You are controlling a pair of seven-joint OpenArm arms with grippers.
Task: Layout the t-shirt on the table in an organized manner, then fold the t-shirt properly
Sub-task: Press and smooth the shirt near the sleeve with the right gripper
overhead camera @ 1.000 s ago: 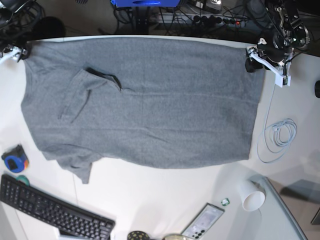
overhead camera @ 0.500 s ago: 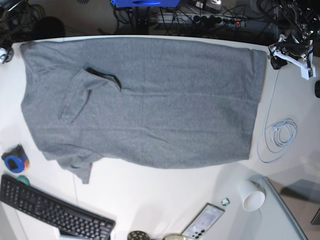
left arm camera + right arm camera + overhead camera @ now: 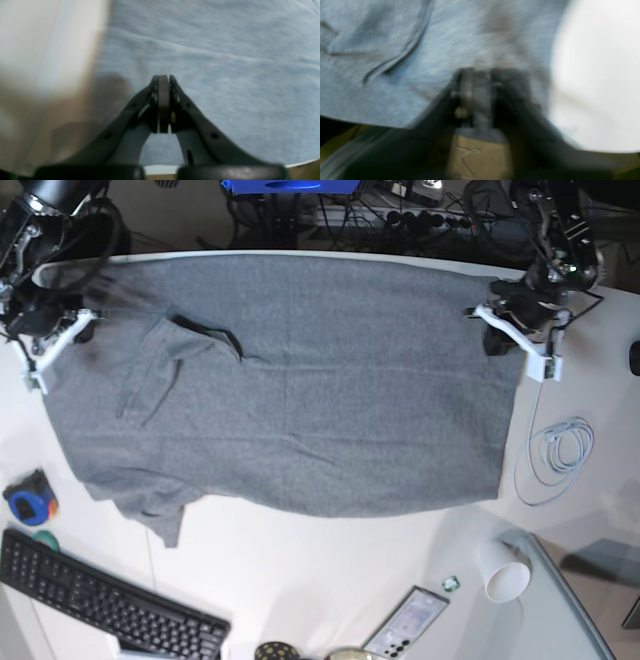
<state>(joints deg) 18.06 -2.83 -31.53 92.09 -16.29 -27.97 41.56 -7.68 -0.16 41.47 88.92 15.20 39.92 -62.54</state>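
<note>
Both arms back over t-shirt (image 3: 300, 390) far corners; left claw pinched together, empty, right claw slightly open, closing.

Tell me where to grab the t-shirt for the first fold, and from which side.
Probably the two far corners of the t-shirt, where both arms already sit. The left gripper, jaws shut, and right gripper, jaws closing, hover there. The cloth lies flat lengthwise along the table, so come from the far edge, pinching downward.

Black keyboard (image 3: 105, 605) at 7 o'clock. Blue/orange tape measure (image 3: 30, 500) just above it, ~8 o'clock. White paper cup (image 3: 503, 572) upright at 5 o'clock; phone (image 3: 405, 624) nr 6. Coiled white cable (image 3: 555, 455) at 4 o'clock.
</note>
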